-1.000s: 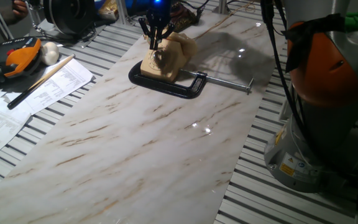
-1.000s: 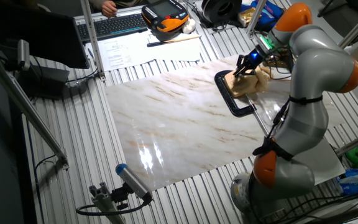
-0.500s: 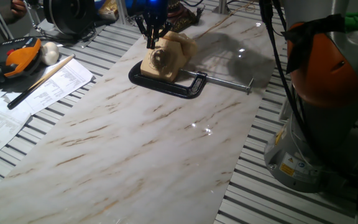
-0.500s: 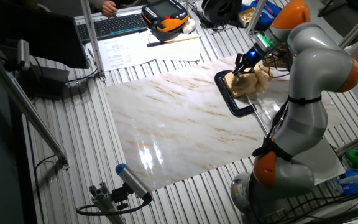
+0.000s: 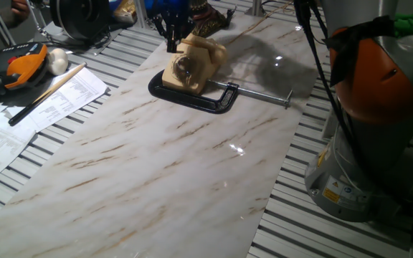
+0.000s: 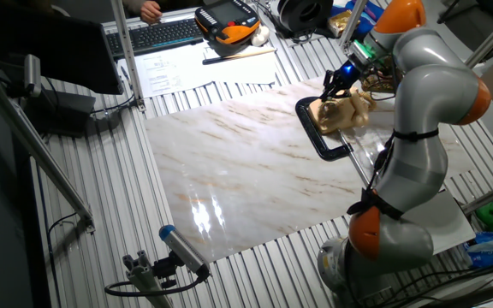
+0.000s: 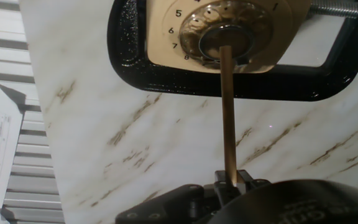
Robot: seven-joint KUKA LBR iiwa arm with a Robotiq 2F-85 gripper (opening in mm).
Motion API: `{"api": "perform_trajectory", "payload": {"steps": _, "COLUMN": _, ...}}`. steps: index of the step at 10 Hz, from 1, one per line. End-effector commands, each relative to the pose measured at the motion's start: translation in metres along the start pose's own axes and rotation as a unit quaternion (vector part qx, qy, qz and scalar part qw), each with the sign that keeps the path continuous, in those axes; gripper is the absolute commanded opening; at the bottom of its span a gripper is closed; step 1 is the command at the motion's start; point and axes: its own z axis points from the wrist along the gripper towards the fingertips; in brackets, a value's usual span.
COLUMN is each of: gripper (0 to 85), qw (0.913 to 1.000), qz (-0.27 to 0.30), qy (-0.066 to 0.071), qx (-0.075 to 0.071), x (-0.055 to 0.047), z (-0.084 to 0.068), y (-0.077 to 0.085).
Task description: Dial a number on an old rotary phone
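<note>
The cream-beige rotary phone (image 5: 192, 66) sits at the far side of the marble board, held inside a black C-clamp (image 5: 192, 98). My gripper (image 5: 172, 41) hangs just above and in front of the phone's dial, apart from it. In the hand view my gripper (image 7: 230, 180) is shut on a thin brass rod (image 7: 228, 112) that points at the silvery dial (image 7: 229, 28); the rod's tip lies over the dial's hub, and touch cannot be told. The other fixed view shows the gripper (image 6: 335, 83) over the phone (image 6: 342, 113).
The clamp's silver screw bar (image 5: 264, 95) sticks out to the right. Papers (image 5: 41, 107), a wooden stick (image 5: 49, 92) and an orange pendant (image 5: 24, 64) lie at the left. The arm's base (image 5: 368, 115) stands at the right. A keyboard (image 6: 157, 34) lies beyond the board.
My gripper has barely moved. The phone and clamp have not moved.
</note>
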Motion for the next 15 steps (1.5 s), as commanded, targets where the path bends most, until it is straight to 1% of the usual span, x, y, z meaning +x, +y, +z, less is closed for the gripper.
{"api": "perform_trajectory", "payload": {"steps": 1, "gripper": 0.0, "qw": 1.0000, "qz": -0.001, "qy": 0.003, "qx": 0.002, "x": -0.002, "z": 0.000, "y": -0.001}}
{"api": "perform_trajectory", "payload": {"steps": 3, "gripper": 0.0, "qw": 0.9998, "qz": 0.001, "qy": 0.019, "qx": 0.002, "x": -0.010, "z": 0.001, "y": -0.004}}
{"api": "perform_trajectory", "payload": {"steps": 4, "gripper": 0.0, "qw": 0.9998, "qz": 0.002, "qy": 0.020, "qx": 0.002, "x": -0.010, "z": 0.001, "y": -0.004}}
{"api": "perform_trajectory", "payload": {"steps": 5, "gripper": 0.0, "qw": 0.9997, "qz": 0.005, "qy": 0.025, "qx": 0.001, "x": -0.012, "z": 0.001, "y": -0.003}}
{"api": "perform_trajectory", "payload": {"steps": 10, "gripper": 0.0, "qw": 0.9995, "qz": 0.005, "qy": 0.032, "qx": 0.001, "x": -0.018, "z": -0.001, "y": 0.000}}
{"api": "perform_trajectory", "payload": {"steps": 12, "gripper": 0.0, "qw": 0.9993, "qz": 0.005, "qy": 0.036, "qx": 0.002, "x": -0.020, "z": -0.001, "y": 0.001}}
{"api": "perform_trajectory", "payload": {"steps": 14, "gripper": 0.0, "qw": 0.9992, "qz": 0.007, "qy": 0.041, "qx": 0.000, "x": -0.023, "z": 0.001, "y": 0.001}}
{"api": "perform_trajectory", "payload": {"steps": 15, "gripper": 0.0, "qw": 0.9990, "qz": 0.006, "qy": 0.045, "qx": -0.001, "x": -0.025, "z": 0.002, "y": 0.000}}
